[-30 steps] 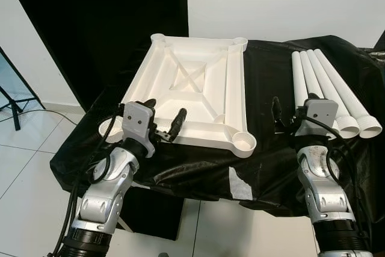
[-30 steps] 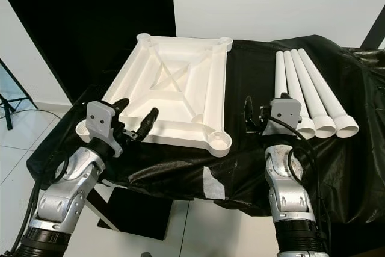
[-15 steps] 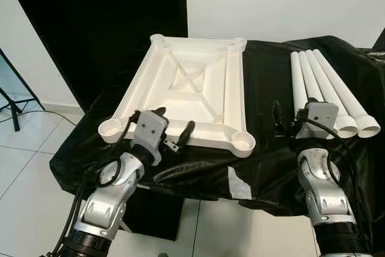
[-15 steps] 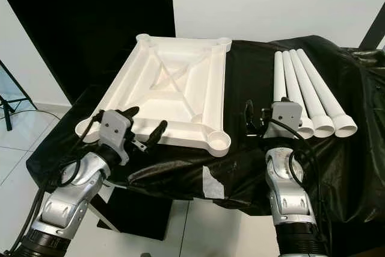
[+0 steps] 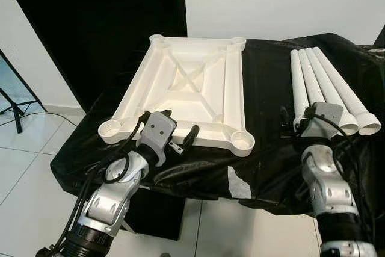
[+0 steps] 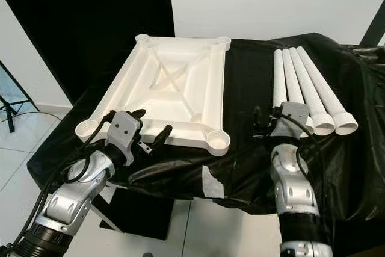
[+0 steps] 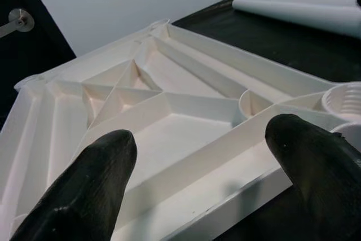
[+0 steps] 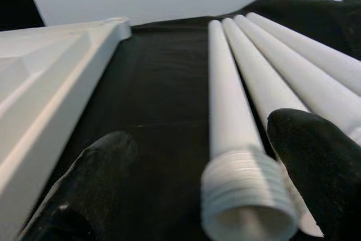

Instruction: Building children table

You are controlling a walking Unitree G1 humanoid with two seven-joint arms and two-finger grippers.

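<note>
Tabletop (image 5: pixel 192 85) lies upside down on the black cloth (image 5: pixel 264 100), ribs and four corner sockets facing up, and has not shifted over the last second. Four white legs (image 5: pixel 328 88) lie side by side on the cloth to its right, well apart from it, threaded ends toward me.

Changes noted: I have brought my left gripper (image 5: pixel 174 139) inward along the near edge of the tabletop, from the near-left socket (image 5: pixel 111 129) toward the middle of that edge. Its fingers (image 7: pixel 96 167) are spread wide with the near rim between them, and nothing is held. My right gripper (image 6: pixel 264 126) has advanced toward the legs. In the right wrist view the threaded end of the innermost leg (image 8: pixel 242 196) now sits between the parted fingers (image 8: pixel 316 156), which are not closed on it.

Assessment: no leg is fitted yet and all four sockets stand empty, so the build is at its first pick. The right arm appears lined up to close on the innermost leg. The left looks placed to steady the top. Risk: the legs are round and touching, so a grab may roll the neighbours.
</note>
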